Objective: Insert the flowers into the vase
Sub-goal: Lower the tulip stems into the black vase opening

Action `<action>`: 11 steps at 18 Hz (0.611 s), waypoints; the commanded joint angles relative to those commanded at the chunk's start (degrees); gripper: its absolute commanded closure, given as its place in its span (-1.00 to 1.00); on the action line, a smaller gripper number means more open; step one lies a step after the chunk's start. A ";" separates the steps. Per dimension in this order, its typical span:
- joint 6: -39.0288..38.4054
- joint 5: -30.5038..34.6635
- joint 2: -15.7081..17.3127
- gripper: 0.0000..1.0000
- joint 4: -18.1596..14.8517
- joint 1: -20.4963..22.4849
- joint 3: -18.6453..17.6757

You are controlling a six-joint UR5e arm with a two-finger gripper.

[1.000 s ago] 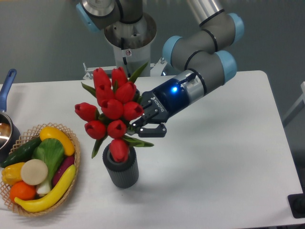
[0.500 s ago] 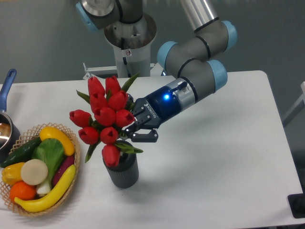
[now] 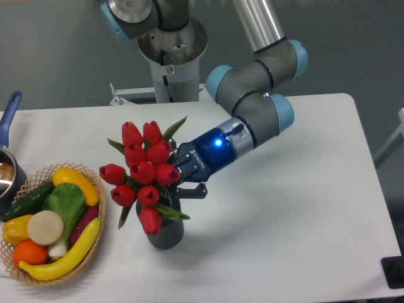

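The flowers (image 3: 144,170), a tight bunch of red tulip buds with green pointed leaves, lean left over the vase (image 3: 166,233), a dark grey ribbed cylinder near the table's front. The bunch covers the vase's mouth and much of its left side, so the stems are hidden. My gripper (image 3: 184,180) comes in from the right, just above the vase, and is shut on the bunch at its base, behind the buds. A blue light glows on the wrist.
A woven basket (image 3: 96,187) of fruit and vegetables stands at the front left, close to the vase. A pot with a blue handle (image 3: 9,117) sits at the left edge. The arm's base (image 3: 170,50) rises behind the table.
The gripper has moved down and slightly left with the flowers, bringing the bunch lower onto the vase. The lowest bud now overlaps the vase's left side.
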 joint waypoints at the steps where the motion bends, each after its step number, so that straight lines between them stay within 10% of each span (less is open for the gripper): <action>1: 0.09 0.00 -0.09 0.50 0.00 0.09 -0.26; 11: 0.44 0.53 -1.14 0.50 0.09 0.79 -2.11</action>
